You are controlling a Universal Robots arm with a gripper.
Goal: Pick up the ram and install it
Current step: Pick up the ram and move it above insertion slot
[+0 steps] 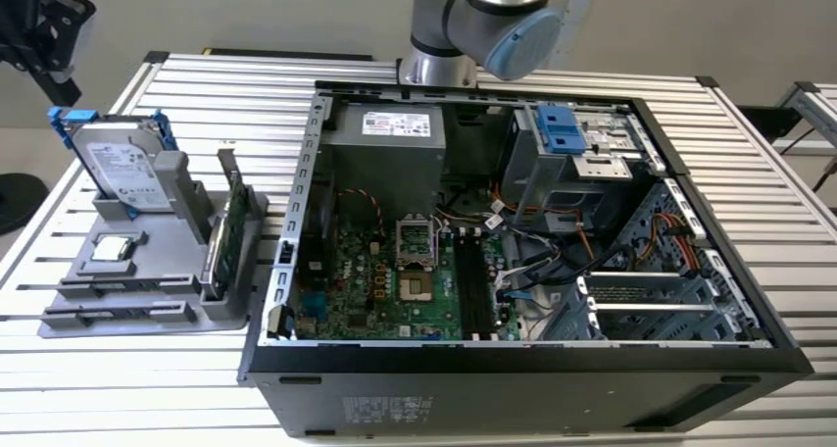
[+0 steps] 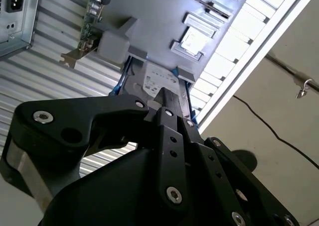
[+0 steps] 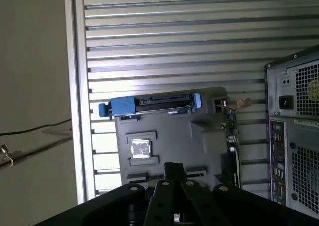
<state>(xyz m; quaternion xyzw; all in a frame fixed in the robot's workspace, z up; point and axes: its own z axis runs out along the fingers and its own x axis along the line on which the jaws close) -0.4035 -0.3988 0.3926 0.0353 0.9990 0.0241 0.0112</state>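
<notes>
Though I cannot be sure, the ram (image 1: 464, 282) seems seated in a motherboard (image 1: 367, 290) slot at 3 o'clock from the CPU socket (image 1: 416, 239), so installing looks done. The gripper (image 2: 169, 99), jaws clenched on nothing, hangs over the parts holder (image 3: 169, 131), at 9 o'clock from the computer case (image 1: 523, 388).

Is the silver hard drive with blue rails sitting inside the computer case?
No, the hard drive stands in the gray holder outside the computer case.
</notes>
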